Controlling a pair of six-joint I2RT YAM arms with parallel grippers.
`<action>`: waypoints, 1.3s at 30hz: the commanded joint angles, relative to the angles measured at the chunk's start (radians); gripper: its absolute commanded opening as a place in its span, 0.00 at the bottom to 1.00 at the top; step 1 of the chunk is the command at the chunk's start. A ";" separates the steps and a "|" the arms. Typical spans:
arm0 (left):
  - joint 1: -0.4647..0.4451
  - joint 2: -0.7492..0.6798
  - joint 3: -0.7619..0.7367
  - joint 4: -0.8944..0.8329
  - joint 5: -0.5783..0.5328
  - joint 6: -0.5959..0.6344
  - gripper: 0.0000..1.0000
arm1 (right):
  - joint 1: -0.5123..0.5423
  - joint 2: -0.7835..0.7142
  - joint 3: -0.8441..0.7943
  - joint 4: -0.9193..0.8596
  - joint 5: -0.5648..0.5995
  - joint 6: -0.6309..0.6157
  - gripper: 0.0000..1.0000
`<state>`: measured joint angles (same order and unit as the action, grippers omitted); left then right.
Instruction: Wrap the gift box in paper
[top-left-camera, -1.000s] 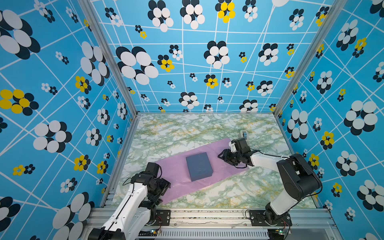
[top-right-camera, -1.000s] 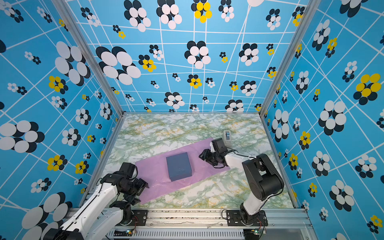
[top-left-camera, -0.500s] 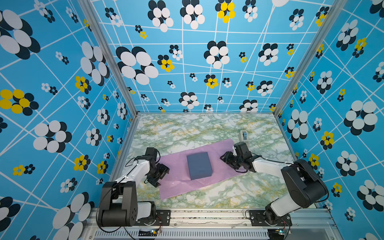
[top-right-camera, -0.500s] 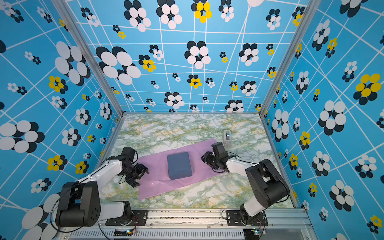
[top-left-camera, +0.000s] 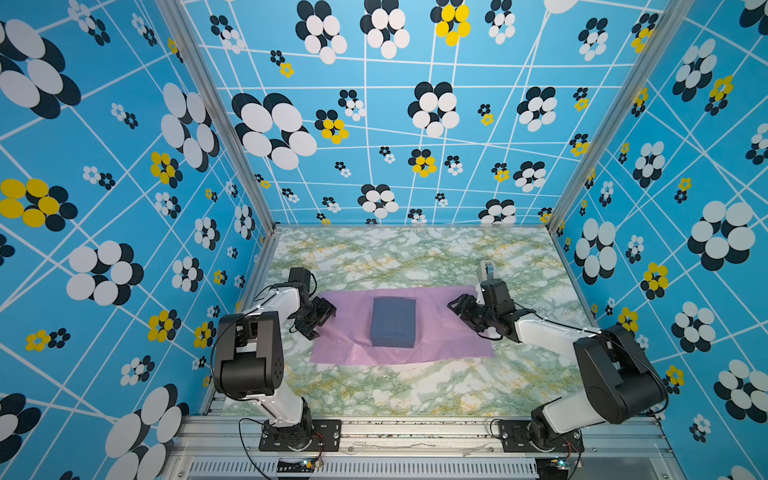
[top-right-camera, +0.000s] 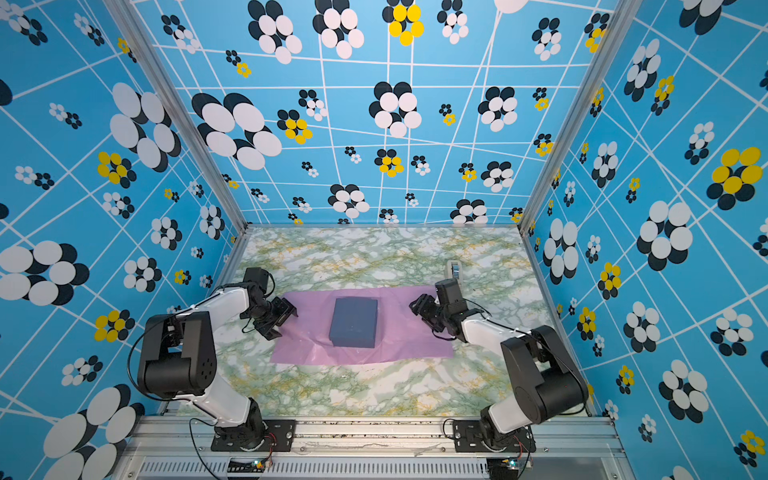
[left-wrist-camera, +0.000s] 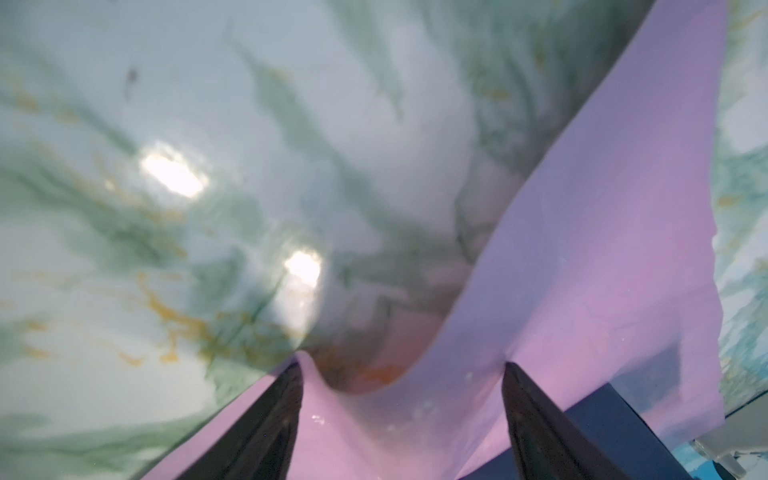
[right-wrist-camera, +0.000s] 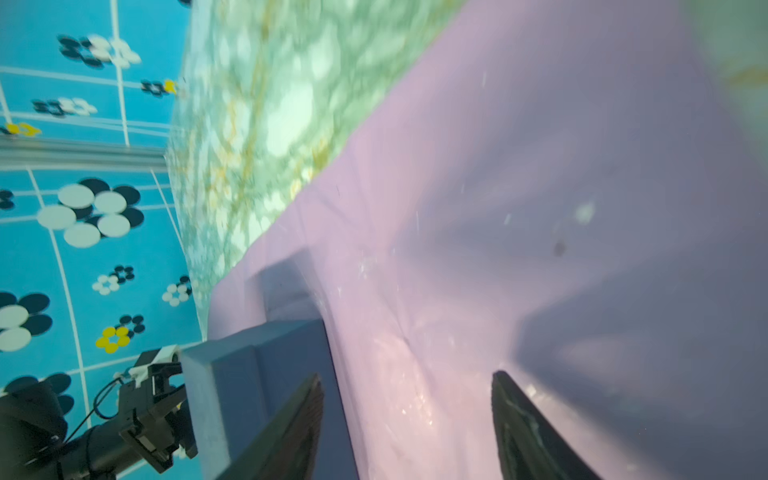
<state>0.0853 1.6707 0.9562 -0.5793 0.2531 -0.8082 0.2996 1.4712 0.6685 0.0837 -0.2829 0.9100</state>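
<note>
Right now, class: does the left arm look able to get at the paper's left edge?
Likely yes: the left end effector stands open at that edge of the paper, with nothing between; the gift box sits farther in, mid-sheet.

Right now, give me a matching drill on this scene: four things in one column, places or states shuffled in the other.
Things
1. gift box
2. paper
3. tape dispenser
4. left hand

Places or states
A. spread flat on the marbled table
B. open, at the paper's left edge
C. on the middle of the paper
D. on bare table just beyond the right hand, off the paper

Pairs: 1-C, 2-A, 3-D, 4-B
</note>
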 joint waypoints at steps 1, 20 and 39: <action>0.019 0.080 0.026 0.042 -0.065 0.090 0.77 | -0.082 -0.041 0.031 -0.228 -0.113 -0.164 0.67; -0.201 -0.181 -0.029 0.275 0.298 0.128 0.72 | -0.163 -0.223 -0.078 -0.622 -0.110 -0.134 0.70; -0.287 -0.059 -0.176 0.577 0.442 0.092 0.70 | -0.164 0.034 -0.132 0.161 -0.468 -0.072 0.68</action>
<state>-0.1970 1.5837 0.8055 -0.0494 0.6640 -0.7212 0.1387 1.4773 0.5488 0.0246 -0.6674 0.7982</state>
